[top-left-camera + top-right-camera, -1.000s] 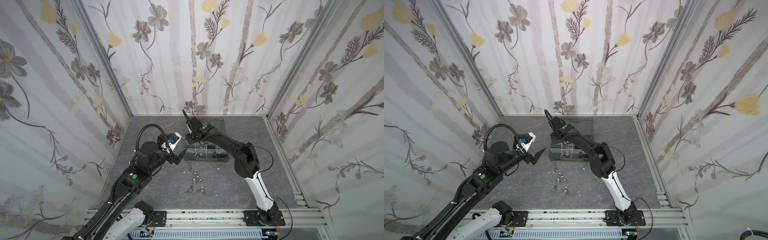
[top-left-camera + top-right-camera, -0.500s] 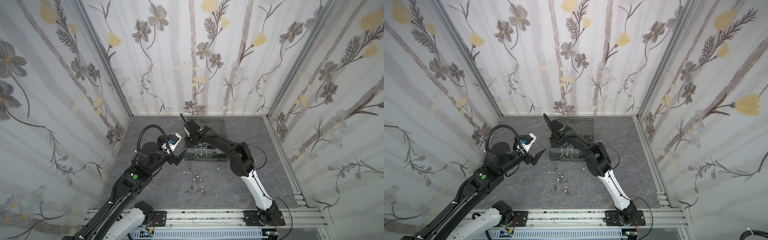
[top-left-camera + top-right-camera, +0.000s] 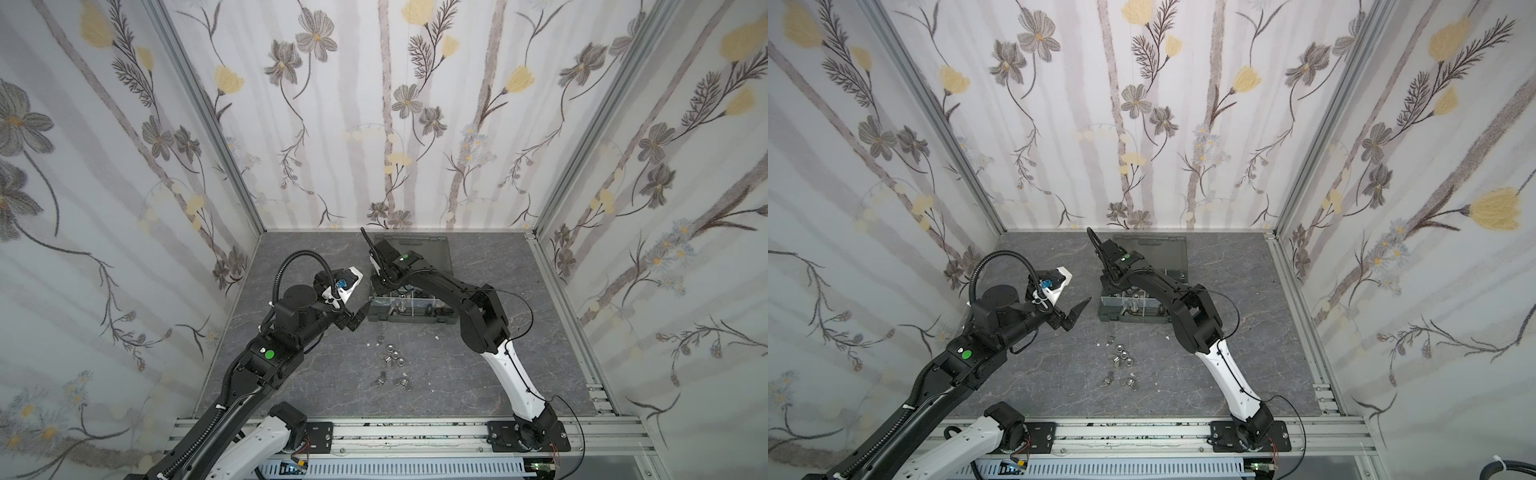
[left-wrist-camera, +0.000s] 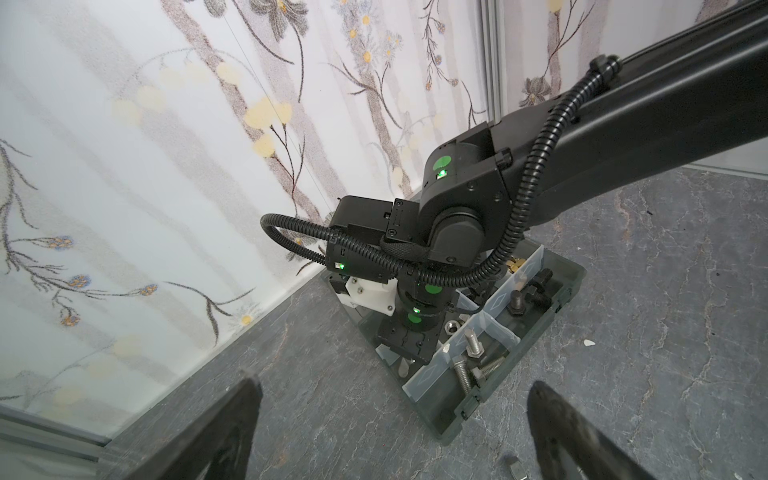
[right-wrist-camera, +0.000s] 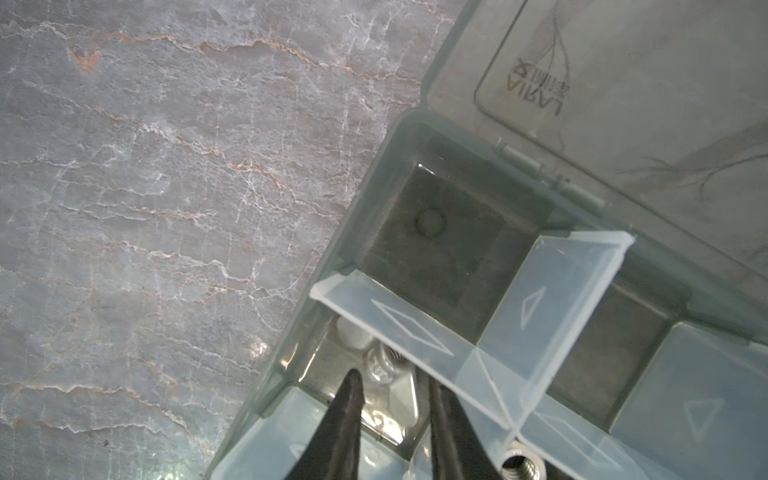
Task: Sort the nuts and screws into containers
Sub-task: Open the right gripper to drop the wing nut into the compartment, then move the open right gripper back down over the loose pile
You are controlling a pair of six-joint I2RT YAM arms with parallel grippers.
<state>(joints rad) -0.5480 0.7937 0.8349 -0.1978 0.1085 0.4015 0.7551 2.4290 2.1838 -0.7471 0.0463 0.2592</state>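
Organizer case (image 3: 411, 322): lid open, on table (image 3: 478, 382) near the back wall
Right end effector (image 5: 395, 384): lowered into a compartment at the case's left end, jaws parted a little, silver wing nut (image 5: 392, 376) lying between the fingertips; contact not discernible
Left end effector (image 4: 392, 384): jaws wide apart, empty, hovering just beside the case's left end
Screws (image 4: 471, 365): silver, in a neighbouring compartment; black screws (image 4: 515, 305) further along
Loose nuts (image 3: 390, 357): clustered on table in front of the case
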